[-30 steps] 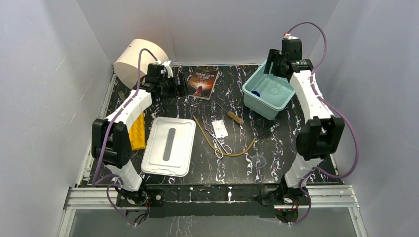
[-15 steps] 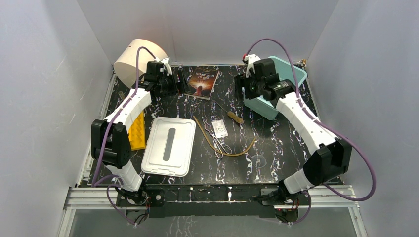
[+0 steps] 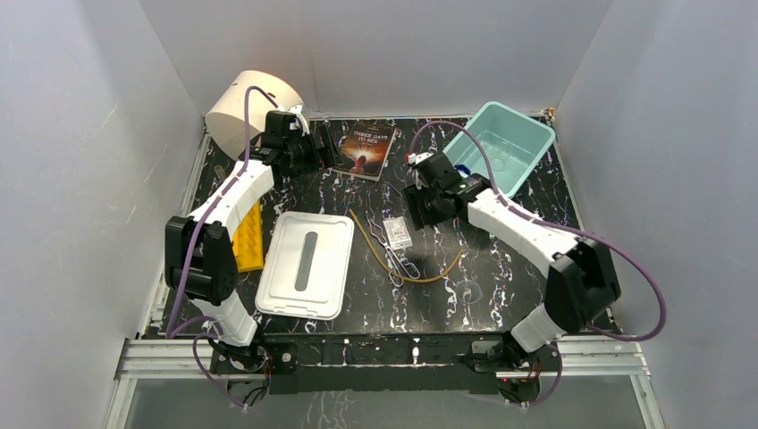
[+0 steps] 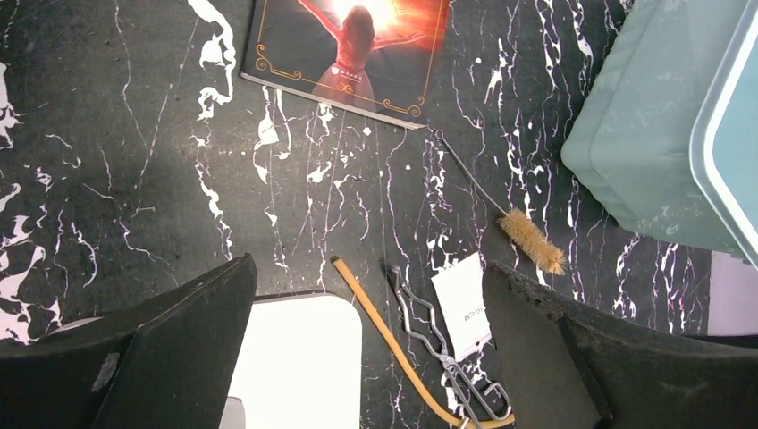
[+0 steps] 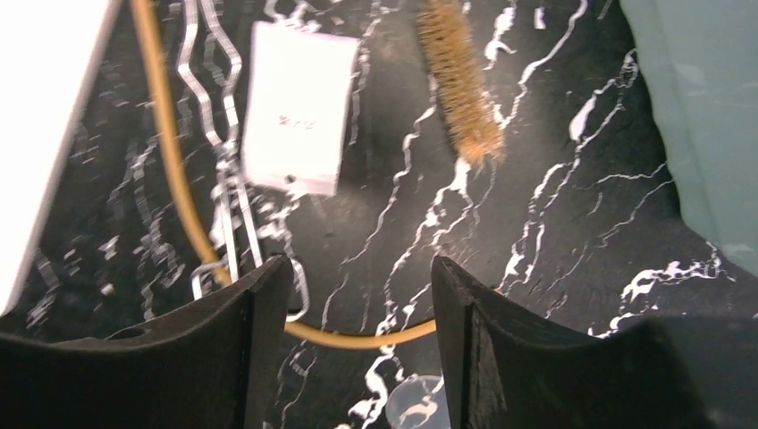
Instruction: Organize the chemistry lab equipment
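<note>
Hovering open and empty, the right gripper (image 5: 361, 273) overlooks the bristly brown brush (image 5: 458, 85), white packet (image 5: 295, 107), metal tongs (image 5: 228, 189) and tan rubber tubing (image 5: 168, 134) on the black marbled table (image 5: 554, 223); the left gripper (image 4: 366, 268) is likewise open.

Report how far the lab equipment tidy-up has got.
Done: barely anything; the teal plastic bin looks almost empty. In hand: nothing; the right gripper hovers open by the brown bristle brush, the left gripper is open and empty. Left: brush, metal tongs, tan rubber tubing, white packet and clear glass dish all lie loose on the table.
</note>
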